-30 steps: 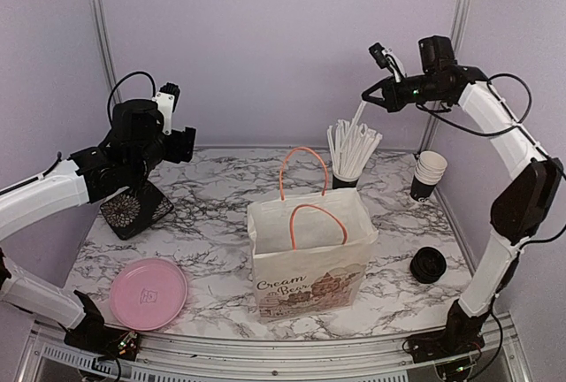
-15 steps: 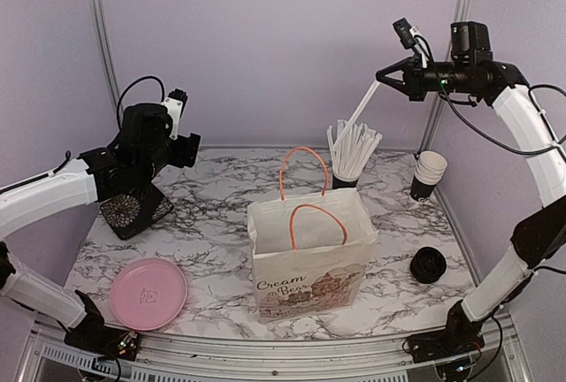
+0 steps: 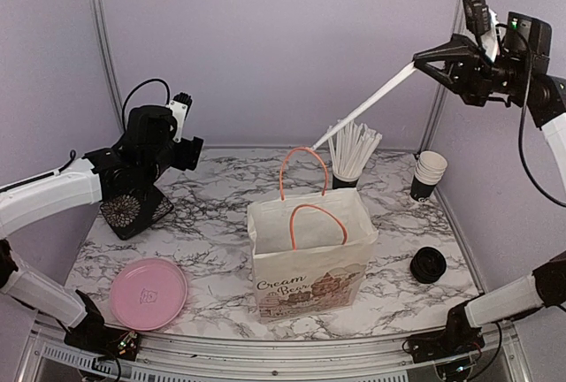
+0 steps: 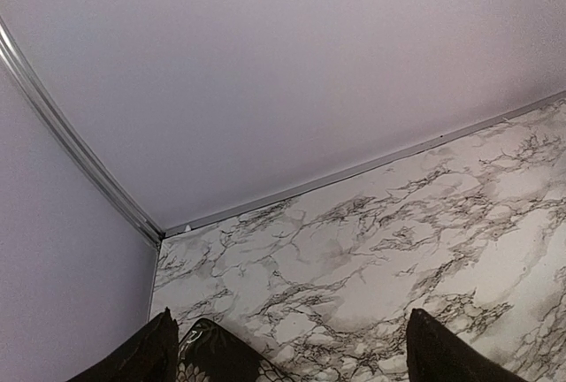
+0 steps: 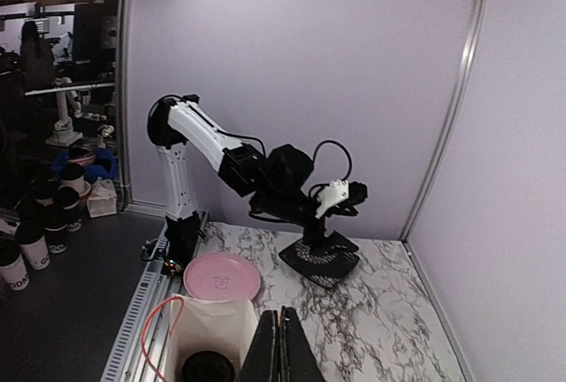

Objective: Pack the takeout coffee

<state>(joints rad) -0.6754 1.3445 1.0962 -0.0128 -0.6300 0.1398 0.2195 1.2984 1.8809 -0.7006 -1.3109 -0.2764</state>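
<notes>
White straw point(image 3: 367, 104), right jaws clamped tight

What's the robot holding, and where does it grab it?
The right gripper pinches a white straw by its top end. The left gripper holds nothing.

paper bag point(image 3: 309, 267) open-topped, orange handles point(image 3: 305, 148) arching over its mouth

Your marble bench point(image 3: 212, 232) carries six things. Dead centre stands the white paper bag point(image 3: 309, 258), upright, orange handles up. Just behind it sits a black cup of white straws point(image 3: 345, 180). Further right, near the back corner, is a nested stack of cups point(image 3: 428, 176). Right of the bag lies a small black round object point(image 3: 427, 265). On the left, a dark patterned dish point(image 3: 133, 211) sits further back and a pink plate point(image 3: 148, 293) near the front edge.
</notes>
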